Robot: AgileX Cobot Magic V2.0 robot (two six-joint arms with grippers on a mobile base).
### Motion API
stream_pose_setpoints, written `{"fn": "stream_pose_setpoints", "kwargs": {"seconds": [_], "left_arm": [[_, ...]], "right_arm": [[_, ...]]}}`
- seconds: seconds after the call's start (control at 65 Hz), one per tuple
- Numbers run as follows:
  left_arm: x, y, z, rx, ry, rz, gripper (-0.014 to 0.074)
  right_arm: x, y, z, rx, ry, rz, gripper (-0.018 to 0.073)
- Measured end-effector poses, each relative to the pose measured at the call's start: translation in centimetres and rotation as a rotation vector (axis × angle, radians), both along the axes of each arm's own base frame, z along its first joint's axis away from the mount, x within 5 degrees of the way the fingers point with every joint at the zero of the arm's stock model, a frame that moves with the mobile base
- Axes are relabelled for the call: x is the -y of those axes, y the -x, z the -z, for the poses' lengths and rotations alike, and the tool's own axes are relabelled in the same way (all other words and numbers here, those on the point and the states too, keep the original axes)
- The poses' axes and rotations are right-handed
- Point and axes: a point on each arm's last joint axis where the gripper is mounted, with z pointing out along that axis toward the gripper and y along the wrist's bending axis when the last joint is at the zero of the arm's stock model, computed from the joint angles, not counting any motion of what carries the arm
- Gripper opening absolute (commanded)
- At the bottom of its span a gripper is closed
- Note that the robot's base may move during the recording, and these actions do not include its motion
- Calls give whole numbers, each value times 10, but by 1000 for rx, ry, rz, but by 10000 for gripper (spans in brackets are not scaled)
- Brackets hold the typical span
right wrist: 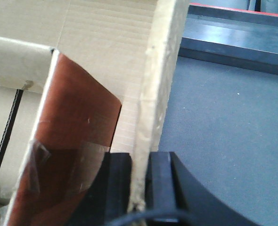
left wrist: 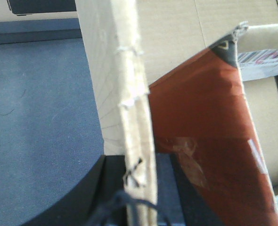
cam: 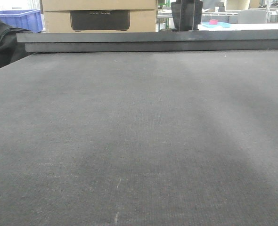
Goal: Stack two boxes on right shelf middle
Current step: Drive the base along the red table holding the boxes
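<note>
A brown cardboard box is held between my two grippers; only the wrist views show it. My left gripper [left wrist: 139,162] is shut on the box's upright left wall [left wrist: 129,84]. My right gripper [right wrist: 140,157] is shut on its upright right wall [right wrist: 160,70]. Inside the box a reddish-brown flap [left wrist: 200,122] with clear tape leans across, and it also shows in the right wrist view [right wrist: 77,113]. Another brown carton [cam: 54,21] with a black label stands beyond the table's far edge. The steel shelf shows in the background at the top right of the front view. Neither gripper shows in the front view.
A dark matted table top [cam: 139,141] fills the front view, with a raised dark rail [cam: 153,41] along its far edge. A blue plastic bin [cam: 19,19] and black cloth [cam: 2,42] sit at the far left. The table's red frame [right wrist: 238,9] shows in the right wrist view.
</note>
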Motion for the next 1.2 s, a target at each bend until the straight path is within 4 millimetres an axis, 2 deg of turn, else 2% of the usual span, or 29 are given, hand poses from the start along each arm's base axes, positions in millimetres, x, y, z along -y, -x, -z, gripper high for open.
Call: {"fn": "stream_pose_setpoints", "kwargs": {"seconds": [1.199], "left_arm": [[0,0,0,2,-1,-1,-111]], "right_arm": [[0,-1,0,5,0,0,-154]]}}
